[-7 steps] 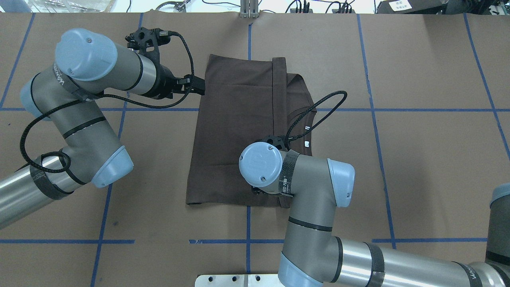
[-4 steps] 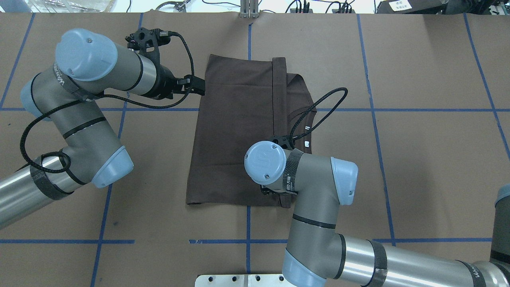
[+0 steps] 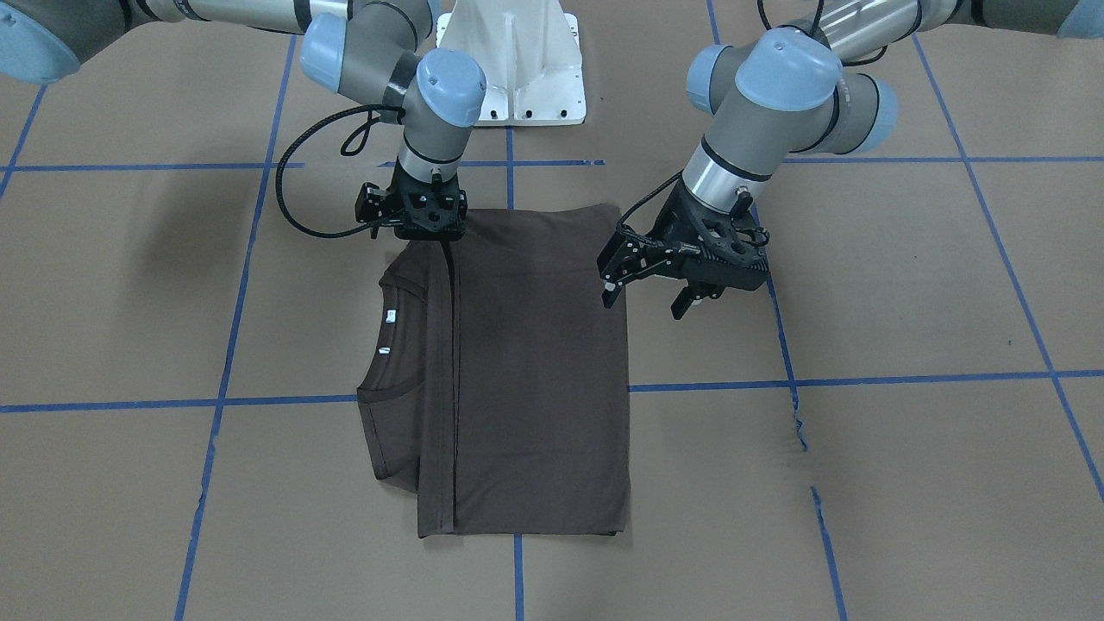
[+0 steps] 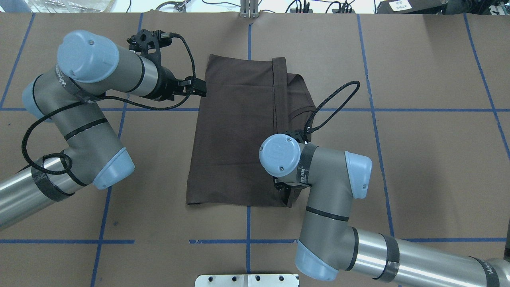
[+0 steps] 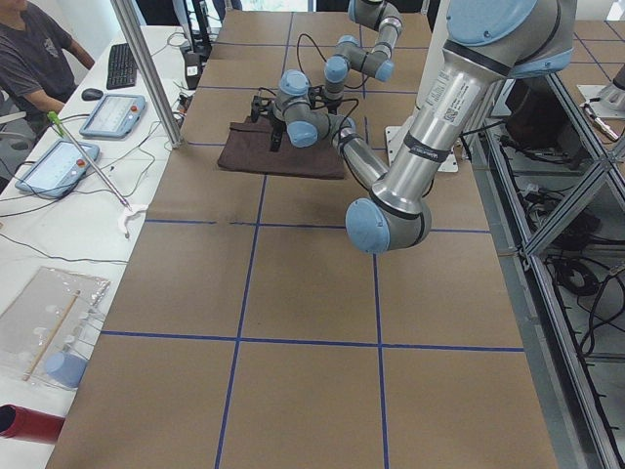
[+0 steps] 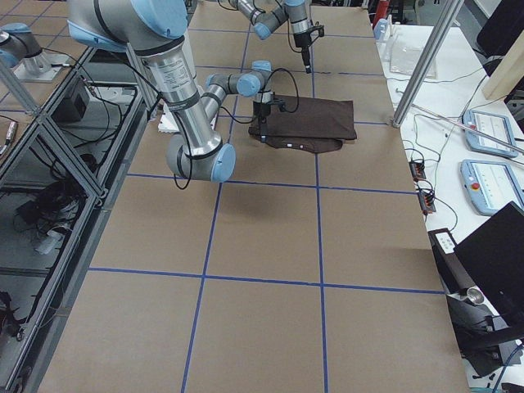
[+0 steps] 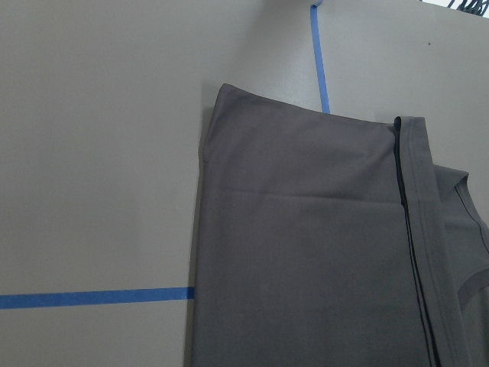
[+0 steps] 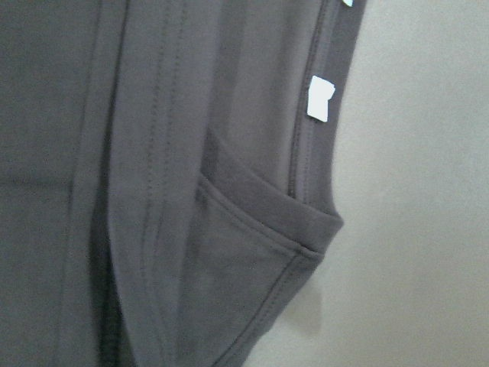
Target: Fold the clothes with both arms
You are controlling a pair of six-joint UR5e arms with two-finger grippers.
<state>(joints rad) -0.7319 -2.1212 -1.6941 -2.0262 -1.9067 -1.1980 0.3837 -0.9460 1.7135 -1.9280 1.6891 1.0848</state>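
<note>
We saw the brown T-shirt [image 3: 535, 362] lying folded flat on the bench [image 3: 862, 474]. Our left gripper [image 3: 645, 297] hovered at its edge, jaws spread. Our right gripper [image 3: 440, 235] stood over a collar-side corner; we could not tell its jaws' state. We judged the cloth soft, light and limp, best pinched at the corners.

One dark brown-grey short-sleeved T-shirt [image 3: 535, 362] on one brown paper-covered table [image 3: 862, 474], with two tiny white neck labels [image 3: 390, 316] at its collar. Two grey-metal jointed arms stand over it, the left arm [image 3: 776, 103] and the right arm [image 3: 431, 103]. Each carries one black two-finger gripper: the left gripper [image 3: 645, 302] and the right gripper [image 3: 442, 241]. One white bolted pedestal base [image 3: 513, 60] sits between the arms. At the left-end bench are one seated operator [image 5: 34, 54] and two grey control tablets [image 5: 104, 115].
</note>
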